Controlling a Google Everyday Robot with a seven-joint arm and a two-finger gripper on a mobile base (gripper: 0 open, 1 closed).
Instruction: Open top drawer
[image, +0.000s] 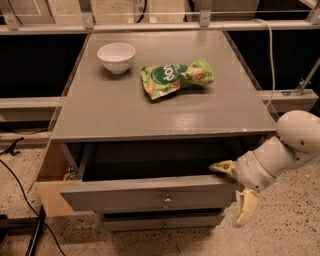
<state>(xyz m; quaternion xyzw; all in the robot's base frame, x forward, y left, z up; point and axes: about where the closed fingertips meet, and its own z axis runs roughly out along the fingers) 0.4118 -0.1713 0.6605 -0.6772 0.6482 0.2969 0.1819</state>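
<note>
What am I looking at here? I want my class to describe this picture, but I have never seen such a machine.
This is one picture, from a camera looking down at the front of a grey wooden cabinet. The white jointed shape at the right is a robot arm; its gripper, two pale fingers spread apart, sits at the right end of the wide grey top drawer. One finger lies over the drawer's upper edge, the other hangs down beside it. The drawer, with a small round metal knob, stands partly pulled out. On the cabinet top lie a small white bowl and a crumpled green snack bag. The gripper carries no loose object.
</note>
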